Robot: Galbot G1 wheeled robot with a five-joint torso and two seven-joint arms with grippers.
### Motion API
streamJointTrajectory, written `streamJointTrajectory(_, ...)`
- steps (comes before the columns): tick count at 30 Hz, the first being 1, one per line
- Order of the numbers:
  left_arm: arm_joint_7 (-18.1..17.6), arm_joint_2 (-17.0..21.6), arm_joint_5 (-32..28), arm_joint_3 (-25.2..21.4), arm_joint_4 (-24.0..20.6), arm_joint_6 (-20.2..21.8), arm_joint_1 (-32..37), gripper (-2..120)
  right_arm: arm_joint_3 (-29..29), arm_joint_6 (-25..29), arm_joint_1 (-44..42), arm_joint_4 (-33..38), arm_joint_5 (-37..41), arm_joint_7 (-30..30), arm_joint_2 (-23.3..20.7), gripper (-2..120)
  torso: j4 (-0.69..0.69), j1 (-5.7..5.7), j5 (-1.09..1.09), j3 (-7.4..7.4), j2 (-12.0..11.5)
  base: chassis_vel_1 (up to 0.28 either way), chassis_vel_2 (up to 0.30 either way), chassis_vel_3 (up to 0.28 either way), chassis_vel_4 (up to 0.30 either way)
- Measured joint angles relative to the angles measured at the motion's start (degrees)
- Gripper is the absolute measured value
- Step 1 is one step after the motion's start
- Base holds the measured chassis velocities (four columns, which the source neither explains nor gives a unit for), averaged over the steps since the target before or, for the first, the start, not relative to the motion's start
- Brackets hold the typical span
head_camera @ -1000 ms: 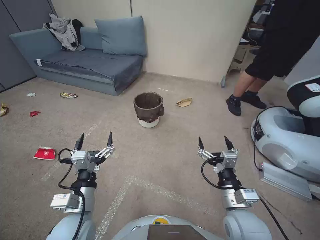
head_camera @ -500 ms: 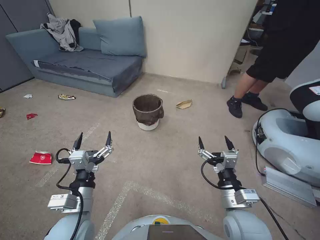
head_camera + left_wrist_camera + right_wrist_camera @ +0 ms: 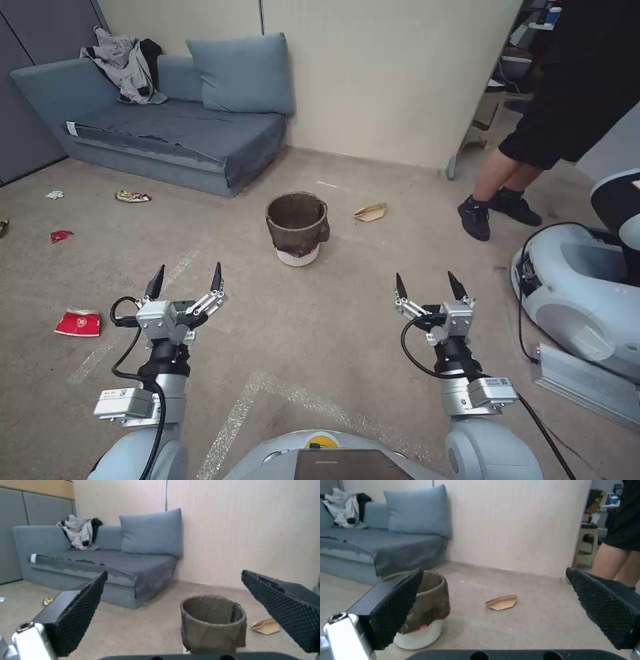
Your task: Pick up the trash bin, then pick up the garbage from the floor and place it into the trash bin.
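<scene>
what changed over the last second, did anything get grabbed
Nothing was grabbed. The whole head view shifted: the camera moved with the robot, bringing the trash bin slightly nearer. Left gripper and right gripper stayed open, raised and empty; the tan folded paper stayed beside the bin.

bare carpet (image 3: 320, 320) up to trash bin (image 3: 297, 227), sofa (image 3: 167, 127) behind
</scene>
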Motion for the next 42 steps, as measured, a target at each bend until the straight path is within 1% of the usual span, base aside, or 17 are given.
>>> streamJointTrajectory(8, 0.92, -0.05, -0.05, -0.13, -0.03, 0.30, 0.02, 100, -0.01, 0.04, 0.20, -0.49, 0.03, 0.03, -0.02, 100, 0.00, 0.00, 0.00, 0.00, 0.00, -0.076, 0.068, 0.073, -0.071)
streamJointTrajectory(13, 0.85, -0.08, -0.09, 0.01, -0.15, 0.92, -0.01, 100, -0.02, 0.01, 0.24, -0.65, 0.02, 0.02, -0.02, 100, 0.00, 0.00, 0.00, 0.00, 0.00, -0.076, 0.079, 0.071, -0.078)
streamJointTrajectory(42, 0.64, 0.24, -0.97, -0.17, -0.18, 0.84, 0.11, 100, -0.41, -0.40, -0.05, -0.73, -0.67, -0.15, -0.51, 100, 0.00, 0.00, 0.00, 0.00, 0.00, -0.079, 0.081, 0.074, -0.078)
